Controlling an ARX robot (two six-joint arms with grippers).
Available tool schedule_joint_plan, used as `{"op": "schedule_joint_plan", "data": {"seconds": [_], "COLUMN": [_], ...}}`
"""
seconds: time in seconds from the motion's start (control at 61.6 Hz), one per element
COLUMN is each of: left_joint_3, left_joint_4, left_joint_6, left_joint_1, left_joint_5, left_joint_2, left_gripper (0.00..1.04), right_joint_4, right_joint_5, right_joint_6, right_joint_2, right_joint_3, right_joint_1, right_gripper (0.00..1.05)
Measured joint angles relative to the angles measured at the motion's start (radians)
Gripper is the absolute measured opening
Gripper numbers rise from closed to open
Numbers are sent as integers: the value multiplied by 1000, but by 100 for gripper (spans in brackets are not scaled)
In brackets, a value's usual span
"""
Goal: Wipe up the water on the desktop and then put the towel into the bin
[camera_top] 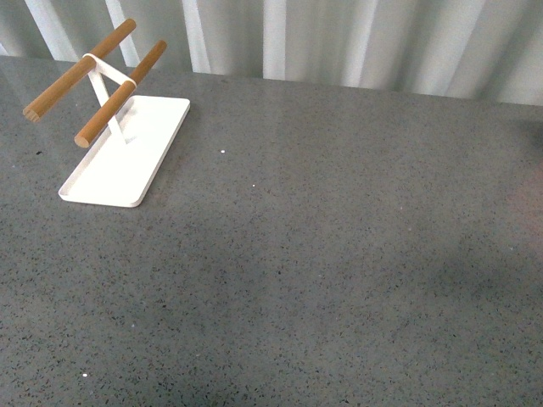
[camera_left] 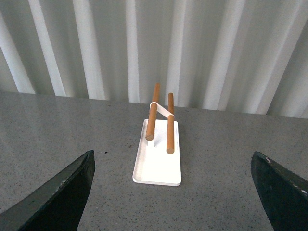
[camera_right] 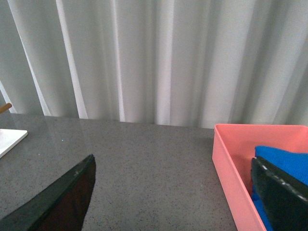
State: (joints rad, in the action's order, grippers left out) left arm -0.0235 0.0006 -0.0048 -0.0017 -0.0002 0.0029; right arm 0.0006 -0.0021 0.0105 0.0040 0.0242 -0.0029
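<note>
Item one, the speckled dark-grey stone-like desk (camera_top: 339, 254). Next I log a pink rectangular plastic bin (camera_right: 231, 178) holding the folded bright blue microfibre towel (camera_right: 284, 161); a white tray (camera_top: 127, 157) with two wooden rods (camera_top: 102, 76). Left pincer (camera_left: 173, 192) spread, empty; right pincer (camera_right: 173, 192) spread at the bin.

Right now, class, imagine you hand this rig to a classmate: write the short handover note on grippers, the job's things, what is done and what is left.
Left gripper: open, empty, facing the white rack tray.
Right gripper: open, holding nothing, beside the pink bin.
Towel: lying in the bin.
Desktop: no water visible in the front view.
Done: the wipe, apparently, and the drop into the bin.
Left: perhaps only drawing the arms back.
</note>
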Motion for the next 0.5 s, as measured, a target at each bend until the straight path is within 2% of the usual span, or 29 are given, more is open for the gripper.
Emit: {"op": "schedule_joint_plan", "data": {"seconds": [0.032, 0.097, 0.503], "left_joint_3": [0, 0, 0], "left_joint_4": [0, 0, 0], "left_joint_6": [0, 0, 0], "left_joint_1": [0, 0, 0], "left_joint_5": [0, 0, 0], "left_joint_2": [0, 0, 0], "left_gripper": [98, 98, 98], "right_joint_4": [0, 0, 0], "right_joint_5": [0, 0, 0], "right_joint_6": [-1, 0, -1], "right_joint_2": [0, 0, 0], "right_joint_3": [0, 0, 0], "right_joint_1": [0, 0, 0], "right_gripper": [100, 97, 98]}}
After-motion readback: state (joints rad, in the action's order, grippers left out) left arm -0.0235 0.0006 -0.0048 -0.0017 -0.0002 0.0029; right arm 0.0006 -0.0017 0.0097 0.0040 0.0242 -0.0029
